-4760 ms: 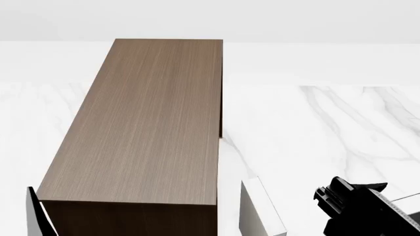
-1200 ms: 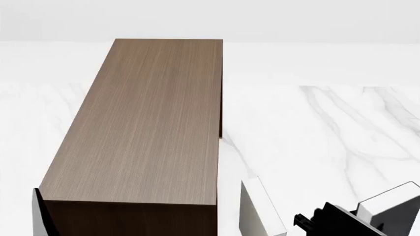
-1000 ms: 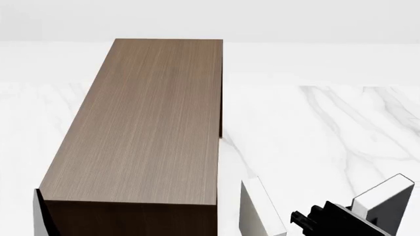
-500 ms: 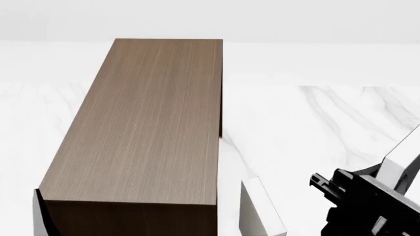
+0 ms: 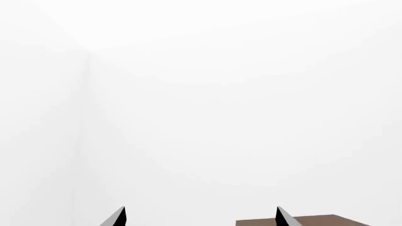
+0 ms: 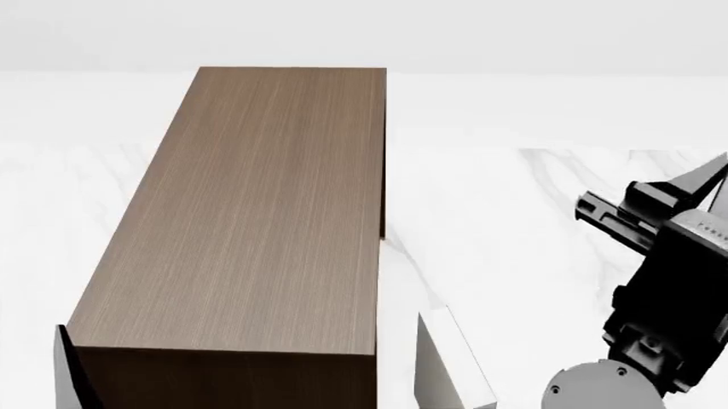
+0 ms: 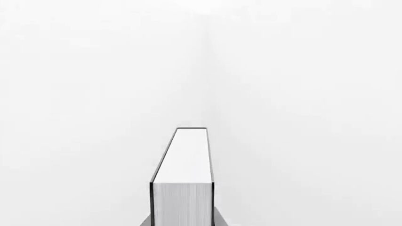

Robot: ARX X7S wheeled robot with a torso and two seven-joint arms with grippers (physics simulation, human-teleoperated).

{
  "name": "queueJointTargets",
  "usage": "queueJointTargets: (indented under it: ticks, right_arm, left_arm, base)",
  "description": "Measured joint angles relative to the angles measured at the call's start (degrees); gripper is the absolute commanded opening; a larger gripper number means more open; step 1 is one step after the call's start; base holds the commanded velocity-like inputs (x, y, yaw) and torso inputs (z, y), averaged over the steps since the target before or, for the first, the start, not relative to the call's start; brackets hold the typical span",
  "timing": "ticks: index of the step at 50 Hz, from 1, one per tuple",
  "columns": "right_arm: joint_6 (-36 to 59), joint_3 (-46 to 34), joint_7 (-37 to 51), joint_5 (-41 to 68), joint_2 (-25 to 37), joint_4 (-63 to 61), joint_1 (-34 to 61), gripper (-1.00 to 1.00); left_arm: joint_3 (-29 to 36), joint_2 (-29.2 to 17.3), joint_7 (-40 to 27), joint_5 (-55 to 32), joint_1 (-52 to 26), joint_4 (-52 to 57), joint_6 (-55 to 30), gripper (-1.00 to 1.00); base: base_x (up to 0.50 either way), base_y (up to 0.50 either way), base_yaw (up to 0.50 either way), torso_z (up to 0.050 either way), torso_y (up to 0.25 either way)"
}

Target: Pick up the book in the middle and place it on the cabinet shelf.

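The cabinet shelf (image 6: 262, 204) is a long dark wood box with a lighter brown top, left of centre in the head view. My right gripper (image 6: 673, 200) is raised at the right edge, well to the right of the cabinet. It is shut on the grey book (image 6: 708, 177), most of which is cut off by the frame edge. In the right wrist view the book (image 7: 182, 188) stands between my gripper's (image 7: 182, 224) fingers, white page block facing the camera. My left gripper (image 5: 201, 219) is open and empty, and a corner of the cabinet top (image 5: 314, 221) lies beyond it.
A pale book (image 6: 449, 366) stands upright just right of the cabinet's near end. A black and grey sliver (image 6: 68, 375), apparently a left gripper finger, shows at the cabinet's near left corner. A white marble surface (image 6: 534, 213) surrounds the cabinet, with a plain white wall behind.
My right arm has risen from the lower right corner to mid-height at the right edge, carrying the grey book. The book has swung mostly out of frame. The cabinet and pale book have not moved.
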Motion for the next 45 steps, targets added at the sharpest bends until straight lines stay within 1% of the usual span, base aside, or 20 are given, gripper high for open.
queueJointTargets:
  ticks: [11, 20, 32, 45]
  right_arm:
    - [4.6, -0.7, -3.2, -0.8, 3.9, -8.9, 5.0, -1.00]
    - [7.0, -0.1, -5.8, 1.3, 4.8, -12.3, 8.8, -1.00]
    - [8.3, 1.3, -10.6, 9.6, 2.5, -12.7, 12.1, -1.00]
    - [9.9, -0.1, -15.5, 17.6, -0.7, -13.5, 14.4, -1.00]
  left_arm:
    - [0.2, -0.2, -0.2, 0.1, 0.1, 0.1, 0.0, 1.00]
    - [0.4, -0.3, -0.3, 0.2, 0.1, 0.2, 0.0, 1.00]
    - [0.6, -0.6, -0.5, 0.1, 0.1, 0.3, 0.0, 1.00]
    - [0.9, -0.8, -0.7, 0.0, 0.1, 0.1, 0.1, 1.00]
  base:
    - [0.00, 0.00, 0.00, 0.000, 0.001]
    - [0.00, 0.00, 0.00, 0.000, 0.001]
    - [0.00, 0.00, 0.00, 0.000, 0.001]
    - [0.00, 0.00, 0.00, 0.000, 0.002]
